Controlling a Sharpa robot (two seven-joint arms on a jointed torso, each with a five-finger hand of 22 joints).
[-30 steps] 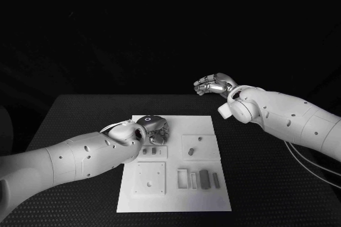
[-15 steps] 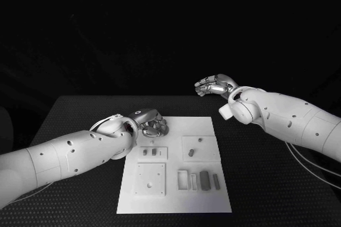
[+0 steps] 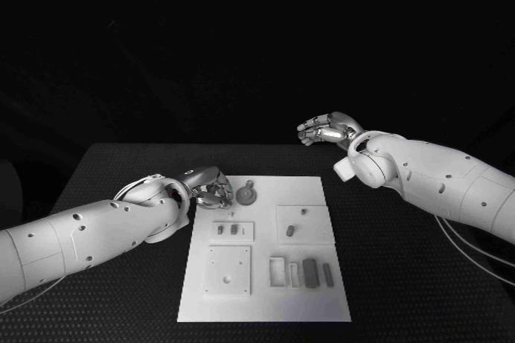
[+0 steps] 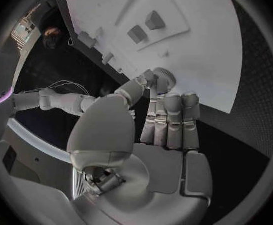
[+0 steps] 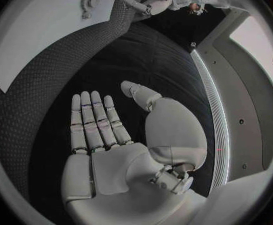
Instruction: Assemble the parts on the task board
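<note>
The white task board (image 3: 261, 298) lies in the middle of the black table. My left hand (image 3: 210, 188) is at the board's far left corner, and its thumb and fingertips (image 4: 156, 82) are just left of a round toothed part (image 3: 248, 194) (image 4: 165, 76) that lies on the board (image 4: 199, 45). It looks free there. My right hand (image 3: 325, 127) is raised above the table's far right side. In the right wrist view its palm (image 5: 105, 160) is empty, with straight fingers and the thumb apart. The toothed part (image 5: 89, 0) also appears there on the board (image 5: 36, 30).
Two small pieces (image 3: 225, 228) (image 4: 146, 27) stand in a square sub-plate, and two blocks stand in the plate beside it. A holed plate (image 3: 228, 268) and several long pieces (image 3: 309, 271) lie at the board's near end. Black table (image 3: 118, 179) surrounds the board.
My left hand has drawn back from over the board's far end toward its left edge and turned, uncovering the round toothed part beside its fingertips. The right hand has barely moved.
</note>
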